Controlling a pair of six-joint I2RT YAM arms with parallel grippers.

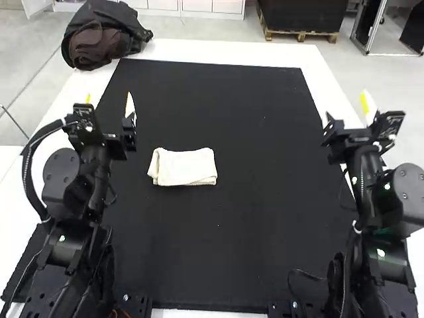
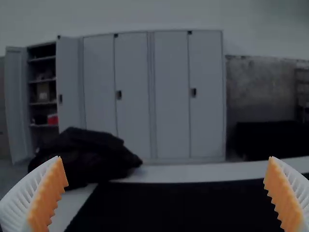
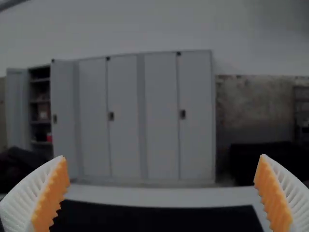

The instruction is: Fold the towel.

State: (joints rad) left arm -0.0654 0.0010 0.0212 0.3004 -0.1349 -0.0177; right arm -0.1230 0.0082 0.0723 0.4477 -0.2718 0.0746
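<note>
A cream towel (image 1: 184, 167) lies folded into a small rectangle on the black mat, left of the middle, with layered edges at its left end and along its near side. My left gripper (image 1: 109, 109) is raised to the left of the towel, not touching it; in its wrist view the left gripper (image 2: 166, 193) holds its two ribbed fingers wide apart with nothing between them. Far to the towel's right, my right gripper (image 1: 350, 116) is also raised, and in its wrist view the right gripper (image 3: 161, 193) stands open and holds nothing.
The black mat (image 1: 265, 218) covers most of the white table (image 1: 218, 52), whose border shows along the far edge and sides. A dark bag or jacket (image 1: 99, 33) rests at the table's far left corner.
</note>
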